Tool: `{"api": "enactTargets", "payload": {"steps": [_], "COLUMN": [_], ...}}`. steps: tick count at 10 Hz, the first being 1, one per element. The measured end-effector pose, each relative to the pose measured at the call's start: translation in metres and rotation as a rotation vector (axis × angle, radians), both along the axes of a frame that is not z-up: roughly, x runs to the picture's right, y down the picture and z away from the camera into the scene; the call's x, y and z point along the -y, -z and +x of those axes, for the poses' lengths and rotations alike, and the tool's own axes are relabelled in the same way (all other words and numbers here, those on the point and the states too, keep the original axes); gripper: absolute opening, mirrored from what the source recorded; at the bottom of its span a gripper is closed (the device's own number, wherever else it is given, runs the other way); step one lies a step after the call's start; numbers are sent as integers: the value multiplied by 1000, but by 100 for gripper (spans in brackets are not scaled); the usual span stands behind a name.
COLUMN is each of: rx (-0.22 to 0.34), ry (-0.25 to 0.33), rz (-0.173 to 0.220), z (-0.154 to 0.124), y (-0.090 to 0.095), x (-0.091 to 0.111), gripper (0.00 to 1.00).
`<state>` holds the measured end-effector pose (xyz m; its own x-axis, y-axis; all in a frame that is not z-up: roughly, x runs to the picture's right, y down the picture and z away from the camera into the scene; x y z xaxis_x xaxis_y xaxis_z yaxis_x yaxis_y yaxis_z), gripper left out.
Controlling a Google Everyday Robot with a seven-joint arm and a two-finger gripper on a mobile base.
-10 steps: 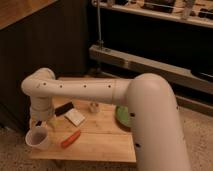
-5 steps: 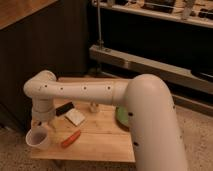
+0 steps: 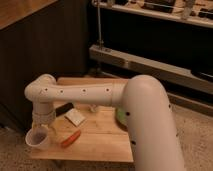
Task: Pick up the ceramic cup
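Observation:
The ceramic cup (image 3: pixel 37 138) is small, white and round with a darker inside. It is at the front left corner of the wooden table (image 3: pixel 102 146). My white arm reaches from the right across the table and bends down at the left. The gripper (image 3: pixel 43 125) hangs under the wrist, right above and behind the cup, at its rim. The wrist hides little of it. The cup rests on the table and is not held.
An orange-red carrot-like item (image 3: pixel 70 138) lies just right of the cup. A white flat packet (image 3: pixel 75 117) and a dark object (image 3: pixel 63 108) lie behind it. A green bowl (image 3: pixel 120 118) peeks out behind my arm. Dark cabinets and a metal shelf stand behind.

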<state>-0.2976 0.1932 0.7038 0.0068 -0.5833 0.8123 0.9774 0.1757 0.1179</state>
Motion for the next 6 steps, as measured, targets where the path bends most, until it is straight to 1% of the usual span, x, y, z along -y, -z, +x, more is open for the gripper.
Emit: {"api": "enactTargets", "payload": {"steps": [5, 6], "rx": [0, 0], "ry": [4, 4], "rz": [1, 2], "z": [-2, -2], "y": [-14, -15], "x": [-12, -13], "gripper": [65, 63]}}
